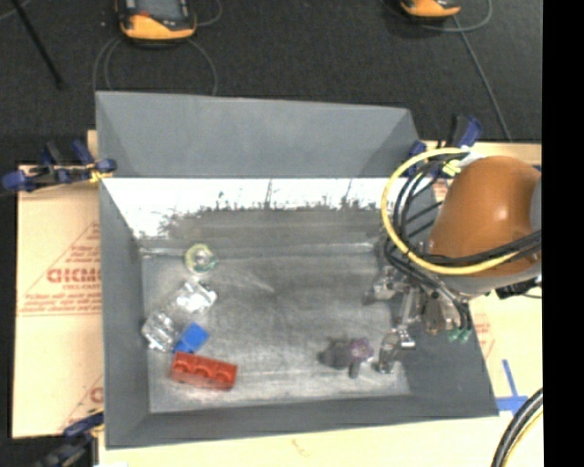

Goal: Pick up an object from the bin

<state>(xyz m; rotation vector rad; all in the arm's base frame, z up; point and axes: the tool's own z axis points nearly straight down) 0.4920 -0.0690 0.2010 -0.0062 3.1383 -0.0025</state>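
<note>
Fingers spread and empty, low at the bin's right side

My fingers (391, 350) stand apart with nothing between them. A small dark grey-purple lump (345, 354) lies just beside them on the bin (292, 301) floor, front right. I judge it light, irregular and apt to roll, so I'd pinch across its narrow middle.

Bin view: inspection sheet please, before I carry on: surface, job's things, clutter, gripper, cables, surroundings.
Surface: grey bin floor, scuffed, white marks along the back.
Job's things: small dark purple-grey thing at front right, beside the gripper.
Clutter: red brick, blue block, clear plastic pieces, clear round piece, all at the left.
Gripper: low at the right, just right of the dark thing; no hold seen.
Cables: yellow and black cables looped by the wrist's orange cover.
Surroundings: dark floor; two orange-and-black devices at the top edge.
</note>
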